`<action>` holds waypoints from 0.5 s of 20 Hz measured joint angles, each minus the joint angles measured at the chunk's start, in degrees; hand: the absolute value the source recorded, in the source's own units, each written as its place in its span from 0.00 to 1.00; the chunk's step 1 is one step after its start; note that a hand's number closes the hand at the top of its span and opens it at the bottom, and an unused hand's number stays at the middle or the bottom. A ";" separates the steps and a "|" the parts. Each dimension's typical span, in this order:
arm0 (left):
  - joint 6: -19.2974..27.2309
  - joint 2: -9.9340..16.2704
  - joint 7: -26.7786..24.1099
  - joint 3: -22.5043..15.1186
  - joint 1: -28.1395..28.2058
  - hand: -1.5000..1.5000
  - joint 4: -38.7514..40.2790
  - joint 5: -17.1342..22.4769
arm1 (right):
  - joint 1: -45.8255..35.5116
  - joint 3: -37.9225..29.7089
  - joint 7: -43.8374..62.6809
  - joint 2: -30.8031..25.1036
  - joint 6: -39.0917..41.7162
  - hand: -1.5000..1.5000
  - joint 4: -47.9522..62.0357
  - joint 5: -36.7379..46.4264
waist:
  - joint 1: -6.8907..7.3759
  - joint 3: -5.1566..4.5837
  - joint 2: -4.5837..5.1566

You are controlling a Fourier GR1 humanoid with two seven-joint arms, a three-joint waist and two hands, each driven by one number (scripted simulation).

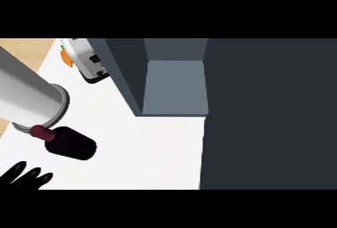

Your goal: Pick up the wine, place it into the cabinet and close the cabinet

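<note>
Left hand [23,178] low left, fingers spread.

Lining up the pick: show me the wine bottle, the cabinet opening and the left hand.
wine bottle [71,142], head view, on its dark body.
cabinet opening [172,87], head view, on the pale inner floor.
left hand [25,178], head view, on the black fingers at the lower left corner.

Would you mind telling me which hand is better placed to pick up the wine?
The left hand: it shows at the lower left, close below the wine bottle. The right hand is out of view.
</note>
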 measured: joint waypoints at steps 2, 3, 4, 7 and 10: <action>-0.93 1.57 0.83 2.36 1.62 0.00 -1.26 4.06 | -0.91 -0.28 1.74 -0.27 -0.20 0.00 -0.39 0.00 | 0.06 0.00 0.02; -1.00 1.85 1.21 3.32 2.20 0.00 -1.81 5.56 | -1.26 -0.20 2.43 -0.27 -0.27 0.00 -0.53 -0.03 | 0.05 0.02 0.03; -1.02 1.64 1.72 3.46 2.89 0.00 -2.74 6.11 | -2.25 -0.51 3.85 -0.41 -0.74 0.00 -0.67 -0.09 | 0.07 0.02 0.04; 0.11 3.48 3.84 6.17 4.25 0.00 -4.74 10.68 | -4.58 -1.23 6.19 -0.63 -1.49 0.00 -0.61 -0.18 | 0.09 0.02 0.07; 0.75 4.46 5.34 8.97 6.18 0.00 -6.14 14.64 | -4.45 -0.64 6.96 -0.23 -1.62 0.00 -0.97 -0.14 | 0.06 0.03 0.04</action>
